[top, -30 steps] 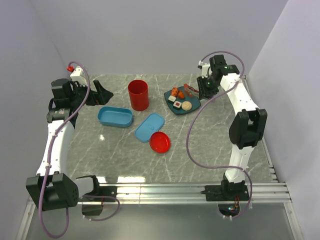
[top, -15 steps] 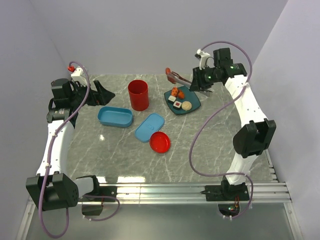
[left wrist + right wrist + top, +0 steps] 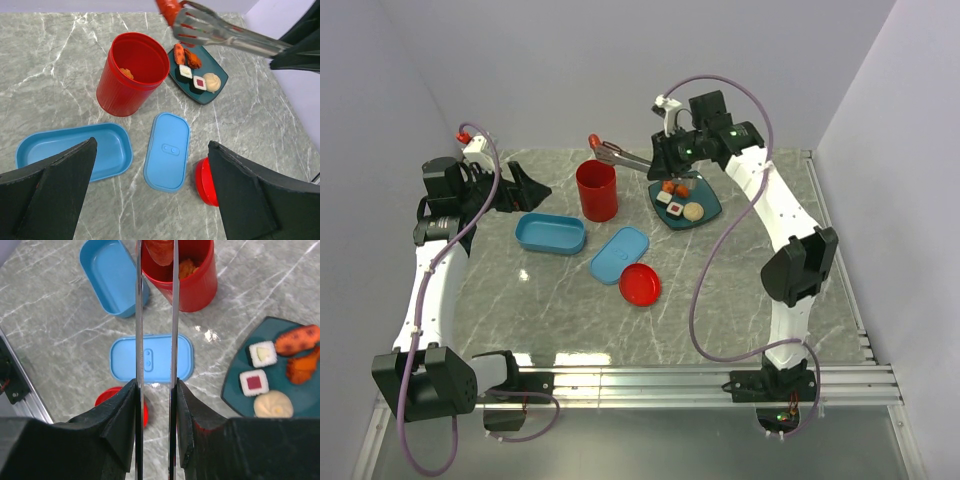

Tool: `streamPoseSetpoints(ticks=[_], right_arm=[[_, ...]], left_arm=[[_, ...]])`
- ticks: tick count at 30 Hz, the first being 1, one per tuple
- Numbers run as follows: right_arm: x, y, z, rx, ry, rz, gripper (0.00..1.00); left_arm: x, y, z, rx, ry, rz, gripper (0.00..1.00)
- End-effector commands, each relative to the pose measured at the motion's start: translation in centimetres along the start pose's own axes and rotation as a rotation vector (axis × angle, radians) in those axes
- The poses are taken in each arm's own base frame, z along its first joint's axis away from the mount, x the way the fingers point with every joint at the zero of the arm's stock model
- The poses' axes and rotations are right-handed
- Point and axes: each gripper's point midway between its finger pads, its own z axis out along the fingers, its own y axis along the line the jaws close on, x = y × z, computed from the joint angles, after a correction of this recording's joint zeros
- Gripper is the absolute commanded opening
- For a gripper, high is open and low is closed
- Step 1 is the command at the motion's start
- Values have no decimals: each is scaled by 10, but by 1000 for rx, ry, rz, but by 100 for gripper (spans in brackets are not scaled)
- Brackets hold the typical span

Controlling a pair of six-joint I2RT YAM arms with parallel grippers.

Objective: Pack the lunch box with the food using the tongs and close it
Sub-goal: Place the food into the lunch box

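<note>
My right gripper (image 3: 657, 163) is clamped partway closed on the tongs (image 3: 625, 155). The fingers squeeze both arms together so the tips pinch a red-orange piece (image 3: 593, 141). I hold the tongs nearly level and high, pointing toward the left edge of the table. I judge this is to clear the red cup (image 3: 597, 190), which stands between the plate (image 3: 709, 206) and the box (image 3: 550, 233).

My left gripper (image 3: 528, 186) hangs wide apart and empty over the far left corner, out of the way. The box sits open and empty on the left half of the table. Its lid (image 3: 619, 254) lies flat near the middle, off so I can load. A red disc (image 3: 640, 285) is just beside the lid's near end. The rest of the food (image 3: 262, 354) waits on the plate, toward the far edge and right of the middle.

The top view gives the layout but hides what is in the cup. My right wrist view looks straight down the tongs and shows how narrow my grip is. It lines the piece up with the cup's mouth, where an orange chunk (image 3: 186, 267) already sits. The left wrist view shows the slotted tips from the side, high above the table. From it I cannot tell whether the piece is truly over the cup.
</note>
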Motion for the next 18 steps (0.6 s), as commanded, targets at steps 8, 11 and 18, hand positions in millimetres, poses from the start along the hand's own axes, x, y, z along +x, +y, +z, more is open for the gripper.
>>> streamPoseSetpoints(ticks=[8, 11, 18], right_arm=[[-23, 5, 32, -16, -58, -33, 20], [-17, 2, 38, -12, -44, -27, 22], [-14, -1, 41, -2, -34, -19, 47]], left_arm=[[-18, -7, -5, 15, -46, 61, 100], [-16, -5, -5, 7, -43, 59, 99], [-15, -3, -4, -3, -40, 51, 100]])
